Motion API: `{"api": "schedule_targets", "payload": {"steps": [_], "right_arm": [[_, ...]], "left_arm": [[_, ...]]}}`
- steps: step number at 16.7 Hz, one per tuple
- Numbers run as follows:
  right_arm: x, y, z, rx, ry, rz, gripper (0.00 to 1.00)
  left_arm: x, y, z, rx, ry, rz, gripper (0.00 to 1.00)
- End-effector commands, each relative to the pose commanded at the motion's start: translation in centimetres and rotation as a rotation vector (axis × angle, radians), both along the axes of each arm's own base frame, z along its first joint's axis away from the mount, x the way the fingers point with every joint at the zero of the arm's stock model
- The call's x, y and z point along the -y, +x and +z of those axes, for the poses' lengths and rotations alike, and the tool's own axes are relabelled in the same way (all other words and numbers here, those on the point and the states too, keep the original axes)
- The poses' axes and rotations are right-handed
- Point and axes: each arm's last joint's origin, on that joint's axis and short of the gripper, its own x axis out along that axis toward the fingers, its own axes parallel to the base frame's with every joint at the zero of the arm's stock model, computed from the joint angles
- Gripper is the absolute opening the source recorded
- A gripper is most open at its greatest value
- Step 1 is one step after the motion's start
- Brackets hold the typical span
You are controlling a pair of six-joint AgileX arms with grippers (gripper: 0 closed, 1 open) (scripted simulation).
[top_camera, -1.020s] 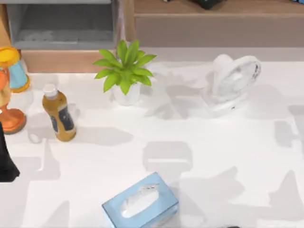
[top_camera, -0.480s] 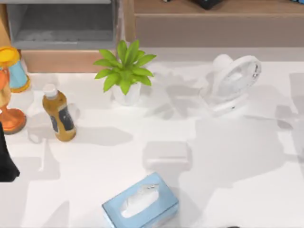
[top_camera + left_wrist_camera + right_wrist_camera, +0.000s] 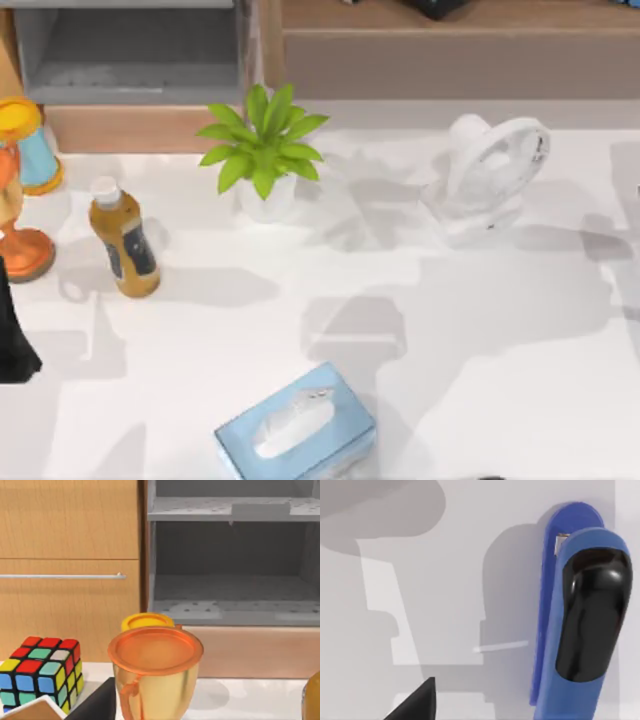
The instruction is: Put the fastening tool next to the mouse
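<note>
White table (image 3: 500,400) backed by wooden cabinets (image 3: 70,555) and a grey shelf unit (image 3: 235,570). Blue stapler (image 3: 580,615) lies on the table beneath the right wrist camera. Right gripper's opening: cannot tell. Left arm (image 3: 12,340) parked at table's left edge.

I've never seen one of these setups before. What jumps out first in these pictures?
Probably the leafy green plant in its white pot at the back middle of the white table, with a pale blue tissue box at the front edge. In the right wrist view, a bright blue stapler with a glossy black top lies on the table. The left wrist view shows a copper-coloured cup beside a colourful puzzle cube.
</note>
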Motion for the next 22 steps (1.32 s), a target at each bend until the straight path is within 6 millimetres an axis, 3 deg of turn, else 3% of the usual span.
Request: {"api": "schedule_targets", "payload": {"steps": [4, 10, 14, 22], "right_arm": [[-0.1, -0.1, -0.5, -0.001, 0.0, 0.001, 1.0], [0.0, 0.0, -4.9, 0.001, 0.0, 0.0, 1.0], [0.0, 0.0, -5.0, 0.0, 0.0, 0.0, 1.0], [0.0, 0.0, -5.0, 0.0, 0.0, 0.0, 0.4]], "left_arm": [[0.0, 0.0, 0.0, 0.0, 0.0, 0.0, 1.0], [0.0, 0.0, 0.0, 0.0, 0.0, 0.0, 1.0], [0.0, 0.0, 0.0, 0.0, 0.0, 0.0, 1.0], [0.0, 0.0, 0.0, 0.0, 0.0, 0.0, 1.0]]}}
